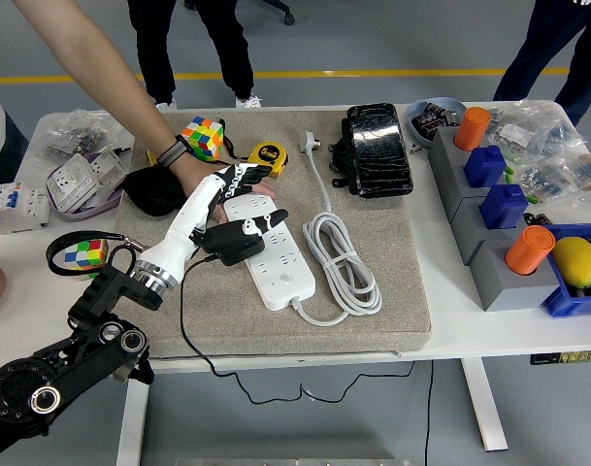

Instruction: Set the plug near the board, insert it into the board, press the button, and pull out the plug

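Fingers of my left hand [239, 209] are spread open, held just over the white board [273, 256] on the mat. I judge a tilted plug could miss the sockets; the person's hand [200, 173] steadies the board's far end.

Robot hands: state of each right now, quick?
Left hand: open, over the power strip.
Right hand: not in view.

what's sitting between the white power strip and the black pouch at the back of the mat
In the head view, the coiled white cable lies between the power strip and the black pouch, running up to its plug.
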`<state>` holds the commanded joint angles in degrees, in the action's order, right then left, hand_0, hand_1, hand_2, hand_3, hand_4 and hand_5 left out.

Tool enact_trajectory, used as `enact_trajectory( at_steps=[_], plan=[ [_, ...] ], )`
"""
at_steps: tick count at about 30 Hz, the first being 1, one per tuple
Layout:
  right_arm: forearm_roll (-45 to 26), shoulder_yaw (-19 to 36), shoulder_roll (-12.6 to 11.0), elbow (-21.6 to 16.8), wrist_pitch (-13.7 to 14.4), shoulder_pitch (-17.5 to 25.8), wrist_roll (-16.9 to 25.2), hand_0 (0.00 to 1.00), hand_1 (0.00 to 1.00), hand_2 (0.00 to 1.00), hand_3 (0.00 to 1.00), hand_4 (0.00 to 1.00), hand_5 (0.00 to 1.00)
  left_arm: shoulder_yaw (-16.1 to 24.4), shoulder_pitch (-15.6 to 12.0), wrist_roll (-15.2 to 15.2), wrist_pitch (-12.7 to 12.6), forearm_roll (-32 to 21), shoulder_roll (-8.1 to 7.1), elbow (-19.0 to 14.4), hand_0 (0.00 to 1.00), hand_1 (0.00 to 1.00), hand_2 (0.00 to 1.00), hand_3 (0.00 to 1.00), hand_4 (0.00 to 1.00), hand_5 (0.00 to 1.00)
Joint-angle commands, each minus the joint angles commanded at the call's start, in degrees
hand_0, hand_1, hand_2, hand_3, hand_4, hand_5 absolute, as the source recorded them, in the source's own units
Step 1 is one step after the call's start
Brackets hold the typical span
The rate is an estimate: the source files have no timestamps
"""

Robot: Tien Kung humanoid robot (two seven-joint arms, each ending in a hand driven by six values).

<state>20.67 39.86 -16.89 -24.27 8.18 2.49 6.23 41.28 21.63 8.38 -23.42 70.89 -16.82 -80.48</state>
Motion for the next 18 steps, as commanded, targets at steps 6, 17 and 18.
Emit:
enact_trajectory(
  at_steps=[6,17,18],
  plan=[
    [-0.1,-0.2,0.0,0.0,0.0,0.1,0.0,0.567,0.636,0.605,0.536,0.912,0.462,-0.4,0.1,0.1,0.3,-0.2,-0.03,0.7,0.941,0.978,0.986,0.95,0.998,0.74],
    [-0.1,-0.5,-0.2,0.0,0.0,0.1,0.0,0.568,0.636,0.605,0.536,0.912,0.462,-0.9,-0.2,1.7,-0.6,-1.4,0.04,2.1,0.998,0.998,0.998,0.998,0.998,0.78],
    [-0.1,-0.4,-0.2,0.0,0.0,0.1,0.0,0.568,0.636,0.605,0.536,0.912,0.462,-0.8,-0.3,1.9,-0.7,-1.4,0.07,2.0,0.998,0.998,0.998,0.998,0.998,0.78]
  ],
)
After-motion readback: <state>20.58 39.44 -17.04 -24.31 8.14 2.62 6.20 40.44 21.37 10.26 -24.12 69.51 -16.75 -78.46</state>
